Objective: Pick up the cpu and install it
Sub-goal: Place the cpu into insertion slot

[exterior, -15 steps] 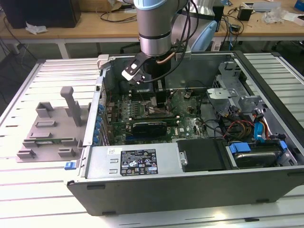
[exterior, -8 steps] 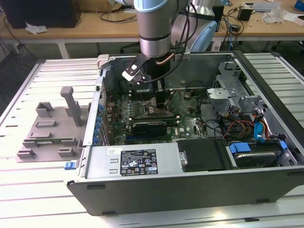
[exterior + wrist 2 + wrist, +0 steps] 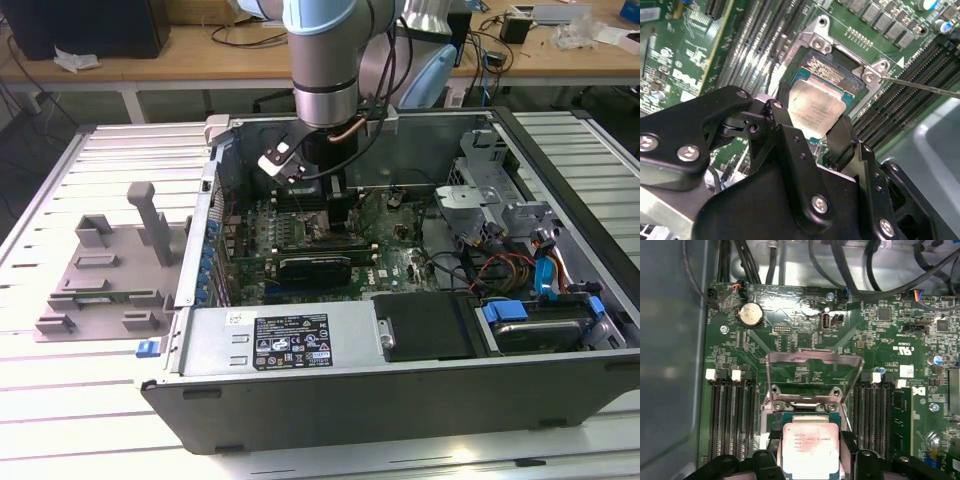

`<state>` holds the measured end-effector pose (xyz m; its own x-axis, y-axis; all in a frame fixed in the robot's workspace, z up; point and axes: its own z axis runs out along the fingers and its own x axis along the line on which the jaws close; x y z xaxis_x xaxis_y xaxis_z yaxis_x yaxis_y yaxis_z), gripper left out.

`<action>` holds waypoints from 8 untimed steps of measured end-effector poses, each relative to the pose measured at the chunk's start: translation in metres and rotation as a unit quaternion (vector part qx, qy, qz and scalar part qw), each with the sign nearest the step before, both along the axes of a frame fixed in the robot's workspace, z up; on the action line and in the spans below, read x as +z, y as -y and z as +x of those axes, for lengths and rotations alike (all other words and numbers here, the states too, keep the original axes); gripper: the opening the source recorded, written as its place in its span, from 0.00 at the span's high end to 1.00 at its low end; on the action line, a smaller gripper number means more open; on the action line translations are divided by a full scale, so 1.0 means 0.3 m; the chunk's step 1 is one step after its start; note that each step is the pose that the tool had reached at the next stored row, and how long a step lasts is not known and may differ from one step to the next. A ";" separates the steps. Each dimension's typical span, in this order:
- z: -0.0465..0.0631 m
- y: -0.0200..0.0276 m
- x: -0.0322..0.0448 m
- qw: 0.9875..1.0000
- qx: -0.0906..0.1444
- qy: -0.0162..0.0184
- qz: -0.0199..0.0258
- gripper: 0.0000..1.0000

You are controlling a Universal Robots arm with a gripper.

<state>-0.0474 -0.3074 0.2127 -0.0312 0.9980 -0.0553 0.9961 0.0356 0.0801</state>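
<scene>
Exterior view: the arm reaches into an open computer case (image 3: 400,395) on the table (image 3: 60,420), with the claw (image 3: 333,205) low over the motherboard (image 3: 400,265).
Second wrist view: the cpu (image 3: 817,107), silver top up, is clamped between the claw's black fingers (image 3: 782,117), over the open socket (image 3: 827,67).
First wrist view: the cpu (image 3: 811,447) sits between the fingers, with the raised load plate (image 3: 812,358) beyond.

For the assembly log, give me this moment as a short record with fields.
holder: gripper, fingers closed on the cpu's edges
cpu: held over the open socket, silver top showing
load plate: raised
setting: motherboard inside the open computer case
outside the case: grey fixture on the table, at the exterior view's left
</scene>
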 end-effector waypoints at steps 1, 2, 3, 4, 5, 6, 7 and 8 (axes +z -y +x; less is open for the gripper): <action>0.000 -0.007 -0.001 1.000 0.000 0.000 0.000 0.45; -0.001 -0.010 -0.002 1.000 -0.001 0.000 0.000 0.45; -0.004 -0.012 -0.004 1.000 -0.001 0.000 -0.001 0.45; -0.008 -0.012 -0.007 1.000 -0.003 0.000 -0.002 0.45; -0.009 -0.012 -0.009 1.000 -0.004 0.000 -0.003 0.45; -0.011 -0.012 -0.011 1.000 -0.004 0.000 -0.003 0.45; -0.013 -0.013 -0.014 1.000 -0.006 0.000 -0.003 0.45; -0.014 -0.014 -0.014 1.000 -0.006 0.000 -0.003 0.45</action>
